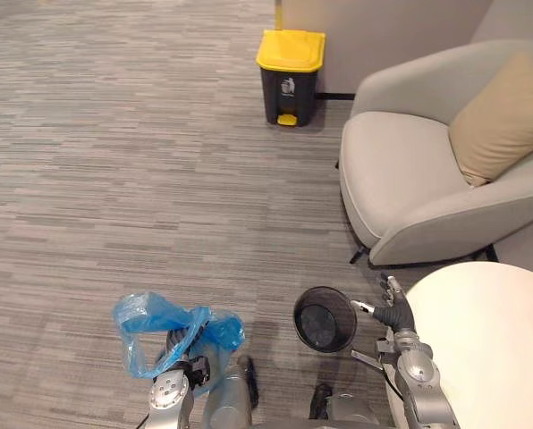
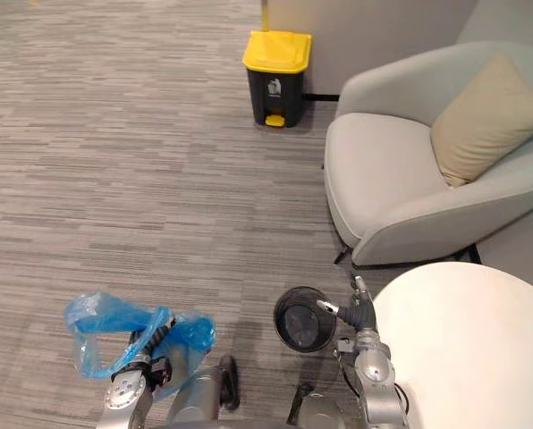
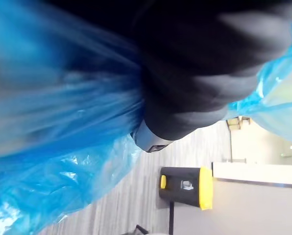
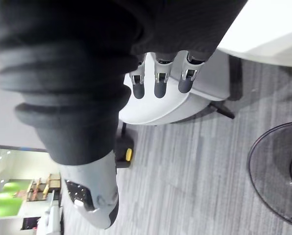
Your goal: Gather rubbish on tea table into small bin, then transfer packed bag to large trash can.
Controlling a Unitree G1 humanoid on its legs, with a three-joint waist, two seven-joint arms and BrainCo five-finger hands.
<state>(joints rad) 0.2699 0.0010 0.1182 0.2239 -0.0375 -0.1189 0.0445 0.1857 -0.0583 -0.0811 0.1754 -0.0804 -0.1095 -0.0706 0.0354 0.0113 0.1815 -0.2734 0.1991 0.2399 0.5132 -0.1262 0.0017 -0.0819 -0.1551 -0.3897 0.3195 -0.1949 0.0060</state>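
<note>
Clutching blue plastic bag [image 1: 141, 322] in left hand [image 1: 183, 351] over grey striped carpet [image 1: 114, 179]; right hand [image 1: 394, 313] slack-fingered beside round white surface [image 1: 490, 349] (yellow-lidded black bin [image 1: 290, 76] beyond).

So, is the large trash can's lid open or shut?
Shut: the yellow lid lies flat on the dark trash can.

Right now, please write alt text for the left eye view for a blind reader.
The robot's left hand holds a crumpled blue plastic bag over grey carpet, while its open right hand hovers beside a small black bin near a round white table. Beyond stand a grey armchair and a yellow-lidded black pedal bin.
</note>
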